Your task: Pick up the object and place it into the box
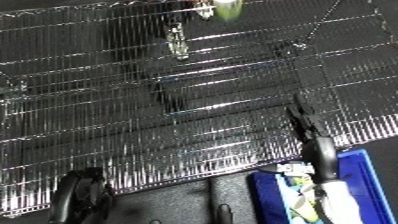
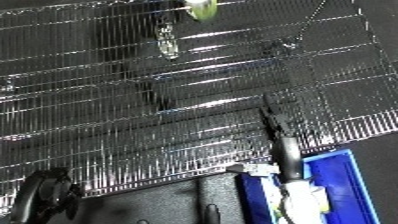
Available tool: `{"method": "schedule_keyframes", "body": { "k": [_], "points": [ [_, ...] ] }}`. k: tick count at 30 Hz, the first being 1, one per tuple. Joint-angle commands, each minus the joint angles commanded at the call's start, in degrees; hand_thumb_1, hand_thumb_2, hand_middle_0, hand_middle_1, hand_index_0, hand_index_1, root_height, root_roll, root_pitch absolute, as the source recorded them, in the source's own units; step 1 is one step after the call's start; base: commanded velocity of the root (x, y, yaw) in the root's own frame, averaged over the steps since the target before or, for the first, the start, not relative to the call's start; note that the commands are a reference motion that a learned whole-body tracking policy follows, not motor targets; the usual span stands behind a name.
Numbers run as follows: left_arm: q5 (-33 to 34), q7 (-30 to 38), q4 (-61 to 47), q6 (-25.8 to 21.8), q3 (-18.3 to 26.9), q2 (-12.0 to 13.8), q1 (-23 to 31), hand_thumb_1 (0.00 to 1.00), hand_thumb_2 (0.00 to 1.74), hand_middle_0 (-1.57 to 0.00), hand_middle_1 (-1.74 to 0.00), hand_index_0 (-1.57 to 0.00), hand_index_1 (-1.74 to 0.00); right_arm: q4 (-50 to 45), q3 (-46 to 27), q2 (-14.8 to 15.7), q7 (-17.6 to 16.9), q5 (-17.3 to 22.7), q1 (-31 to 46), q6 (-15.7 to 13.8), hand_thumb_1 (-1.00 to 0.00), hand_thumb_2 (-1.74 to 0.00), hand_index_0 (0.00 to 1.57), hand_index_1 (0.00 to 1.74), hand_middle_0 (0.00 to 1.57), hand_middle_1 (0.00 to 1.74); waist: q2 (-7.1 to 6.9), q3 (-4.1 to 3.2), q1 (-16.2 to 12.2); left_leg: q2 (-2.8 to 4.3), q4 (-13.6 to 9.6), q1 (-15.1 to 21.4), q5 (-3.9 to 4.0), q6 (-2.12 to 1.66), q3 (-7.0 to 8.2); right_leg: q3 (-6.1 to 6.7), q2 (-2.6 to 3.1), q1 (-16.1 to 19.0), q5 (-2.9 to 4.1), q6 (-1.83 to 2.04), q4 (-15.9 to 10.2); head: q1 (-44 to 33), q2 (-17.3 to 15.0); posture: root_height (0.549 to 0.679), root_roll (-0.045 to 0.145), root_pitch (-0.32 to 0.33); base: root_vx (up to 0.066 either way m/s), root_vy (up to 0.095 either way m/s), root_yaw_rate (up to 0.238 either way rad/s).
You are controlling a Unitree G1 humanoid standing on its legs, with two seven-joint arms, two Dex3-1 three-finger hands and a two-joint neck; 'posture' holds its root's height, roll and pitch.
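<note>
**The Green Thing Is Far From the Blue Bin**

At the bottom left, the robot's black left hand [image 1: 80, 192] sits low over the near edge of the rack. It is a dark lump in both views, so it is not possible to tell if it is open or closed. Nothing can be seen in it.

A big shiny metal wire rack [image 1: 107, 100] fills most of the view. It is made of many thin bars close together, and it looks dark under them. At its near edge there is a flat black table top [image 1: 213, 195].

Near the top middle, a small shiny silver thing [image 1: 178, 44] rests on the wires. It is too blurry to say what it is. Just to the right of it, at the very top edge, is the small round yellow-green object [image 2: 202, 9]. It is on the far side of the rack, well apart from both hands and from the bin.

On the right, the robot's black right hand [image 1: 306, 130] reaches out over the rack. Its fingers are straight and point away from the robot. It holds nothing. Behind it is the white and silver right forearm [image 1: 324, 167].

At the bottom right is the blue plastic bin [image 2: 342, 170], just beside the rack's near edge. The forearm passes over it. A white thing with yellow bits [image 2: 302, 197] lies inside the bin.
</note>
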Motion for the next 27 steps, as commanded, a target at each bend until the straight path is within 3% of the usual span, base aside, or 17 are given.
{"method": "schedule_keyframes", "body": {
  "k": [8, 16, 20, 27],
  "points": [
    [-0.1, -0.3, -0.6, -0.1, 0.4, 0.3, 0.8, 1.00, 1.74, -1.57, -1.74, -1.57, -1.74, 0.4, 0.1, 0.0, -0.5, 0.1, 0.9, 0.0, 0.00, 0.00, 0.00, 0.00, 0.00, 0.00, -0.08, 0.06, 0.0, -0.04, -0.6, 0.2, 0.00, 0.03, 0.21, -0.05, -0.21, 0.0, 0.13, 0.42, -0.5, -0.4, 1.0, 0.664, 0.033, -0.108, 0.012, -0.001, -0.012],
    [0.0, -0.3, -0.7, 0.1, 0.6, 0.4, 1.0, 1.00, 1.74, -1.57, -1.74, -1.57, -1.74, 1.1, 0.3, 0.2, -0.7, 0.1, 1.2, -0.3, 0.00, 0.00, 0.00, 0.00, 0.00, 0.00, -0.13, 0.20, 0.0, 0.11, -0.3, 0.1, -0.28, -0.01, 0.32, 0.03, -0.18, -0.3, -0.02, 0.54, -0.2, -0.3, 1.2, 0.664, 0.031, -0.107, 0.006, -0.011, -0.015],
    [0.2, -0.4, -0.7, 0.1, 0.9, 0.5, 1.4, 1.00, 1.74, -1.57, -1.74, -1.57, -1.74, 1.4, 0.1, 0.3, -1.7, -0.6, 1.5, -1.0, 0.00, 0.00, 0.00, 0.00, 0.00, 0.00, -0.07, 0.36, -0.1, 0.18, -0.1, -0.1, -0.42, -0.01, 0.35, 0.10, -0.21, -0.6, -0.14, 0.57, 0.2, 0.5, 3.6, 0.663, 0.031, -0.107, 0.018, -0.021, -0.006],
    [-0.5, 1.2, -2.7, -0.2, 0.4, 1.7, 1.8, 1.00, 1.74, -1.57, -1.74, -1.57, -1.74, 0.3, -0.3, -1.1, -5.7, -0.5, 0.4, -2.5, 0.00, 0.00, 0.00, 0.00, 0.00, 0.00, 0.33, 1.56, -0.6, 0.05, 1.3, -1.9, -0.80, 0.28, 0.29, 0.47, 0.05, -2.8, -0.42, 0.69, 1.9, 2.7, 6.3, 0.660, 0.032, -0.097, -0.020, -0.018, -0.062]
  ]
}}
